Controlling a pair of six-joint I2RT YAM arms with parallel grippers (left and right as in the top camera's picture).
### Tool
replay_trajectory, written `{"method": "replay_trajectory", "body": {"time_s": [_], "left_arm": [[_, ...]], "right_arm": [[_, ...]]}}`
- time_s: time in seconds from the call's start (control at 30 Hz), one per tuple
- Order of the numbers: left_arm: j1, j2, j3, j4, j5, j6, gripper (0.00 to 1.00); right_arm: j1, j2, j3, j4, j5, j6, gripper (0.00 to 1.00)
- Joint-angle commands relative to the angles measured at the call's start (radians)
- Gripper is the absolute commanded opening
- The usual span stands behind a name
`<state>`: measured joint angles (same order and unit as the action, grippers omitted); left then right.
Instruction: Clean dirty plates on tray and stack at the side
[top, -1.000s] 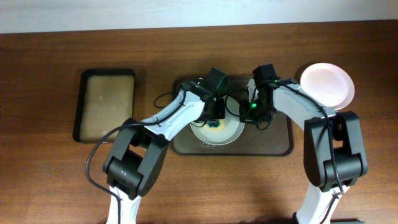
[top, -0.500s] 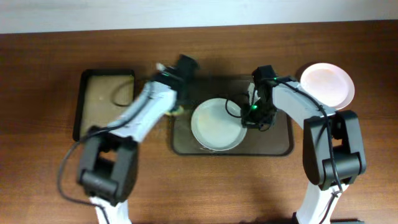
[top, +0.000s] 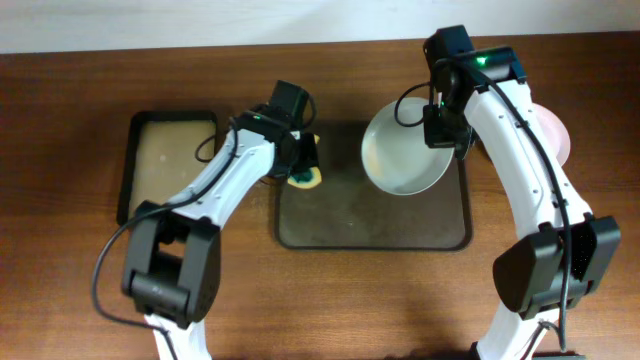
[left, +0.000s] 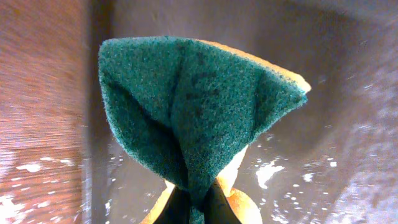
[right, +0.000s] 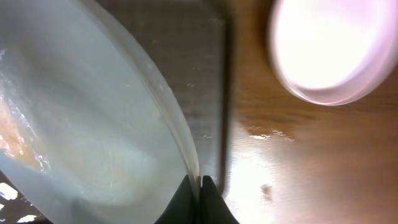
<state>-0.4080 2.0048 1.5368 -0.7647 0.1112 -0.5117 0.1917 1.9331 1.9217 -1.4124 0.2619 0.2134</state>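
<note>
Lifted off the tray since half a second earlier, the plate hung tilted over its right end. The right gripper was pinched on its rim, seemingly bound for the side plate on the worktop. The left gripper clamped the sponge at the tray's left edge, clear of the lift.

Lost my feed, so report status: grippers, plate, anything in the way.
Left gripper shut on sponge at tray's left edge. Right gripper shut on plate rim, plate tilted over tray. Other plate on table to the right, nothing between.
</note>
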Motion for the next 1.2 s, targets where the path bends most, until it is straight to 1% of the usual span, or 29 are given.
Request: {"method": "replay_trajectory", "body": {"time_s": [0.0, 0.03, 0.17, 0.27, 0.33, 0.4, 0.5, 0.53, 0.6, 0.67, 0.77, 0.83, 0.87, 0.93, 0.97, 1.03, 1.17], "left_arm": [[-0.024, 0.073, -0.005, 0.001, 0.031, 0.04, 0.08], [-0.029, 0.079, -0.005, 0.001, 0.03, 0.049, 0.0], [-0.026, 0.08, 0.006, 0.001, 0.024, 0.054, 0.0], [0.001, 0.045, 0.045, -0.042, 0.023, 0.054, 0.0], [0.044, -0.015, 0.066, -0.065, 0.019, 0.055, 0.0], [0.128, -0.115, 0.069, -0.071, -0.007, 0.058, 0.0], [0.247, -0.195, 0.069, -0.133, -0.115, 0.067, 0.0], [0.275, -0.199, 0.069, -0.15, -0.137, 0.095, 0.0], [0.356, -0.185, 0.065, -0.168, -0.214, 0.174, 0.0], [0.428, -0.141, 0.063, -0.168, -0.229, 0.22, 0.0], [0.492, -0.05, 0.063, -0.169, -0.229, 0.23, 0.0], [0.508, -0.005, 0.063, -0.17, -0.232, 0.23, 0.0], [0.517, 0.015, 0.063, -0.17, -0.232, 0.23, 0.11], [0.537, 0.034, 0.063, -0.167, -0.232, 0.23, 0.62], [0.542, 0.033, 0.064, -0.164, -0.232, 0.23, 0.76], [0.547, 0.021, 0.096, -0.181, -0.231, 0.229, 0.86], [0.547, -0.042, 0.203, -0.274, -0.198, 0.229, 0.88]], "right_arm": [[0.043, -0.025, 0.065, -0.044, 0.236, 0.013, 0.04], [0.053, -0.025, 0.069, -0.055, 0.272, 0.013, 0.04], [0.081, -0.025, 0.069, -0.067, 0.282, 0.013, 0.04], [0.088, -0.025, 0.069, -0.066, 0.285, 0.014, 0.04], [0.089, -0.025, 0.069, -0.076, 0.34, 0.069, 0.04], [0.089, -0.025, 0.069, -0.08, 0.36, 0.081, 0.04], [0.089, -0.025, 0.069, -0.081, 0.361, 0.081, 0.04], [0.089, -0.025, 0.069, -0.083, 0.362, 0.081, 0.04], [0.097, -0.025, 0.069, -0.101, 0.402, 0.09, 0.04], [0.111, -0.025, 0.069, -0.103, 0.428, 0.095, 0.04], [0.132, -0.025, 0.069, -0.114, 0.428, 0.095, 0.04], [0.142, -0.025, 0.069, -0.118, 0.433, 0.095, 0.04], [0.144, -0.025, 0.069, -0.118, 0.433, 0.095, 0.04], [0.144, -0.025, 0.069, -0.118, 0.433, 0.095, 0.04], [0.144, -0.025, 0.069, -0.118, 0.437, 0.095, 0.04], [0.15, -0.025, 0.069, -0.12, 0.475, 0.095, 0.04], [0.211, -0.025, 0.07, -0.135, 0.629, 0.095, 0.04]]}}
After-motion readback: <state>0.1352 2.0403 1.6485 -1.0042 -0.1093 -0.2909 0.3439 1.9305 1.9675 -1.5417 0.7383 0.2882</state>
